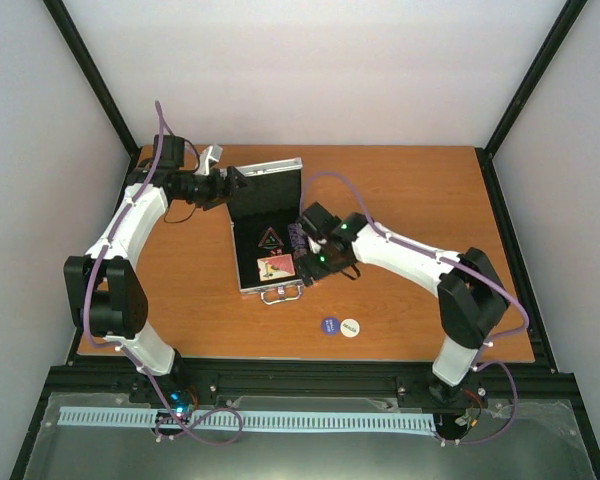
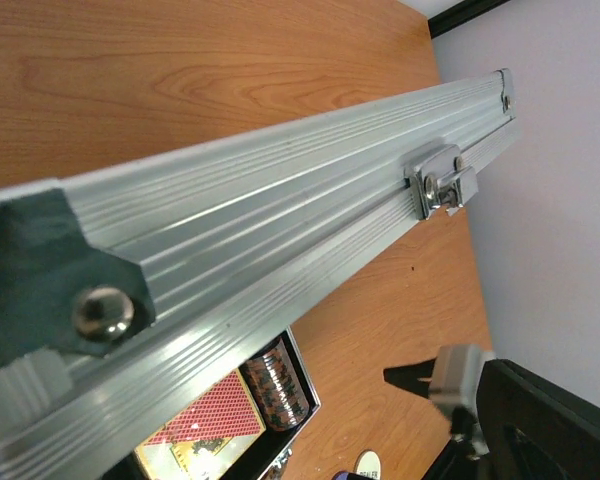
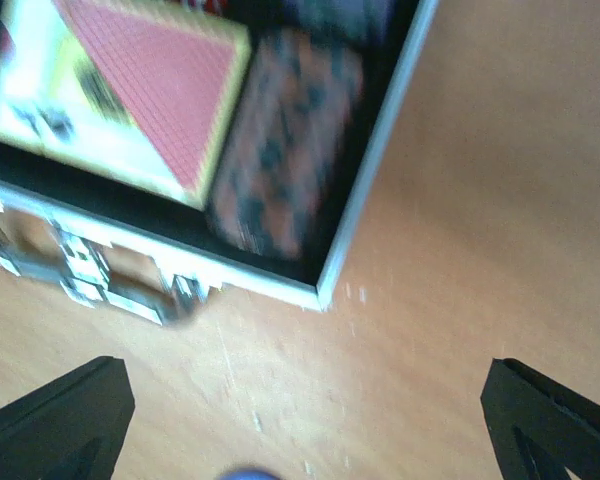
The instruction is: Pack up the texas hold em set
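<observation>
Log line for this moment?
case: open, lid up | left end effector: at lid edge, grip unclear | right end effector: open, empty, over near case corner | blue disc, white disc: on table

One case (image 1: 272, 291), one card box (image 1: 275, 267), two discs (image 1: 329, 325).

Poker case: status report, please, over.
Right claw open, empty, by case corner. Left claw at raised lid, grip unclear. Blue disc, white disc loose on table.
</observation>
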